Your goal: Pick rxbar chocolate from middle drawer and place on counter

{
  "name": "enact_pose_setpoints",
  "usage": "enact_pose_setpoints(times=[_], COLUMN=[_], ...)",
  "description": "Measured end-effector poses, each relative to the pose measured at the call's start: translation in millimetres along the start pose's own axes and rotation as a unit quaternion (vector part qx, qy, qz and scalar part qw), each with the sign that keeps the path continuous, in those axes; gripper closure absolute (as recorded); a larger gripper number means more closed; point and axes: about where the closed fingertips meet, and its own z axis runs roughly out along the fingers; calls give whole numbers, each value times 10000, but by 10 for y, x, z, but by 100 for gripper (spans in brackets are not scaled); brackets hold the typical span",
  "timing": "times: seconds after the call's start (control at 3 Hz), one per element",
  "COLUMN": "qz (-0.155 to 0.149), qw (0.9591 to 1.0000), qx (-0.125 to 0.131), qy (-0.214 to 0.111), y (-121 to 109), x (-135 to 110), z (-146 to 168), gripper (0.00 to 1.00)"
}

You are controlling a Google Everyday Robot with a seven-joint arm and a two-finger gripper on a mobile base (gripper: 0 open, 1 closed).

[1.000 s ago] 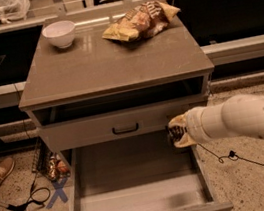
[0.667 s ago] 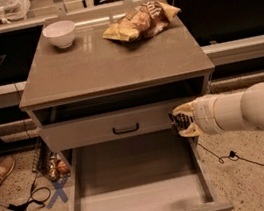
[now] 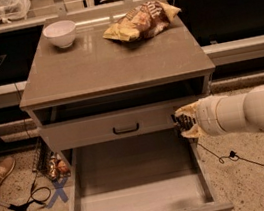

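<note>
Dim warm light glazed the counter (image 3: 105, 66), shadowed the middle drawer's (image 3: 139, 202) far end and lit the gripper (image 3: 180, 122) at its far right corner.

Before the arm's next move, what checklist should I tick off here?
1. Middle drawer pulled open: ok.
2. Rxbar chocolate visible on its floor: not ok, none seen.
3. Gripper down inside the drawer: not ok, it hangs at the handled drawer front's right end.
4. Bare spot on the counter: ok; bowl and chip bag sit at the back.
5. Gripper's grasp: ok, shut on a dark item.
</note>
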Motion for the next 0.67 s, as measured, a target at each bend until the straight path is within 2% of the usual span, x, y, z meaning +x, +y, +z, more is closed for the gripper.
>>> enact_pose_setpoints(times=[0.33, 0.67], qz=[-410, -1029], qw=[9988, 9931], qx=[268, 542], qy=[12, 150], y=[-354, -858], x=[-74, -178], z=[-104, -262], gripper=[100, 100])
